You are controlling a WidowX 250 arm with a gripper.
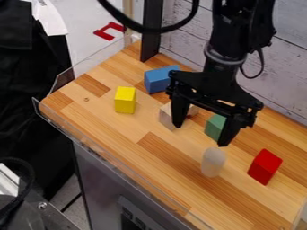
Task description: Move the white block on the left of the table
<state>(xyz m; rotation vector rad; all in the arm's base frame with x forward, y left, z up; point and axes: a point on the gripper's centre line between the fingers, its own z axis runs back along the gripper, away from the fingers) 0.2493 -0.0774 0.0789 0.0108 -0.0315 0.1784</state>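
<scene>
Camera view, from up high: a big brown wooden table [108, 130] is holding up all the blocks, and a low clear plastic wall [62, 80] is edging it, likely to stop blocks falling off. A long black robot arm [225, 60] is hanging over the middle, probably so it can get down to a block. Its black two-finger gripper [200, 135] is pointing down with nothing in it. The fingers are standing wide apart, so a block could fit between them.

The blue block [159, 80], red block [264, 166] and yellow block [125, 99] are sitting well apart. The pale wooden block [168, 117] and green block [214, 126] are peeking out behind the fingers. The small white block with a round top [212, 162] is standing up, not between the fingers but nearer the camera, just beside the right-side fingertip in the picture.
</scene>
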